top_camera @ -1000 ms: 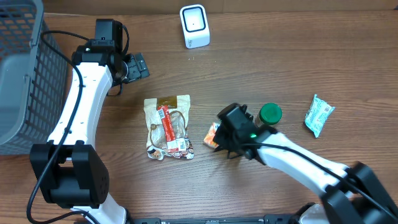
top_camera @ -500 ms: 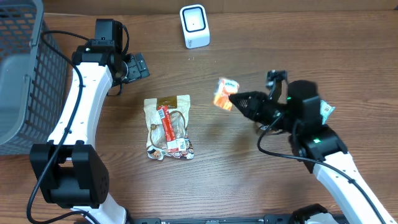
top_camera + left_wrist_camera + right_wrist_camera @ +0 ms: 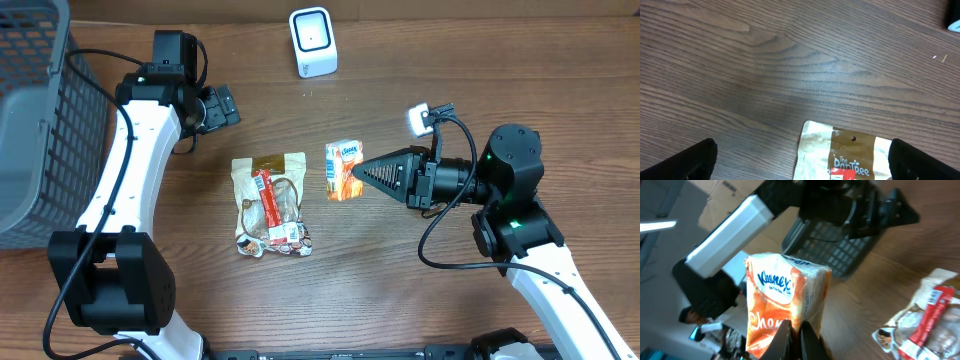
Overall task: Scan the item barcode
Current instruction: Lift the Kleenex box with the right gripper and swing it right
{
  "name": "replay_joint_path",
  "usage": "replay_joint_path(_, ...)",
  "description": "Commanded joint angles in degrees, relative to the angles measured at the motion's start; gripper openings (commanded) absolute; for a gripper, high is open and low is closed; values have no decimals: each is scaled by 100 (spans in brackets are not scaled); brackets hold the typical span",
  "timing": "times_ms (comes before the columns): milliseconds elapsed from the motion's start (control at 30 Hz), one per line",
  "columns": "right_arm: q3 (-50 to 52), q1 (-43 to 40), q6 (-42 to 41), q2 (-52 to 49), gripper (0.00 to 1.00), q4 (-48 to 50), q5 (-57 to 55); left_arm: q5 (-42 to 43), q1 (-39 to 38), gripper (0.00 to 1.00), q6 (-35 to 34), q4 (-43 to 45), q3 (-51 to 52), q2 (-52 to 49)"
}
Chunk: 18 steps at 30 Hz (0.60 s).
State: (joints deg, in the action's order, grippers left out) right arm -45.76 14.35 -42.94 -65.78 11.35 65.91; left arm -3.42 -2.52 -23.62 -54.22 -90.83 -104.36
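Note:
The item is a small orange and white Kleenex tissue pack (image 3: 343,170), held off the table with my right gripper (image 3: 362,172) shut on its edge. The right arm lies level and points left. In the right wrist view the pack (image 3: 782,305) stands upright, pinched between the two dark fingers of the gripper (image 3: 795,332). The white barcode scanner (image 3: 313,42) stands at the table's back, well beyond the pack. No barcode shows on the pack's visible faces. My left gripper (image 3: 215,108) hangs open at the back left, holding nothing; its fingers (image 3: 690,162) frame wood and the top edge of a snack bag.
A beige snack bag (image 3: 270,205) with a red label lies flat just left of the held pack; its top edge shows in the left wrist view (image 3: 850,150). A grey mesh basket (image 3: 30,120) fills the left edge.
My right gripper has lifted the tissue pack off the table, swung it up and right, then brought it back left to hang beside the snack bag. The left arm has not moved.

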Motion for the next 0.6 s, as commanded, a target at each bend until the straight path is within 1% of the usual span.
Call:
replay_joint_path(0,-11,-17,-518,79,4,332,378,28,-17,100,-39,11,-125,96)
replay_joint_path(100,-11,-20,-1193,79,4,966,389,28,-17,100,-37,11,-125,96)
replay_joint_path(233,-11,-20,-1832,79,4,1554,321,28,-17,100,-37,11,-125,96)
replay_joint_path(333,-11,-24,-2299,79,4,1602,181,28,-17,100,-37,11,-125,96)
replay_joint_path(567,-11,-24,-2887,79,4,1604,107,28,-17,100,-39,11,-125,96)
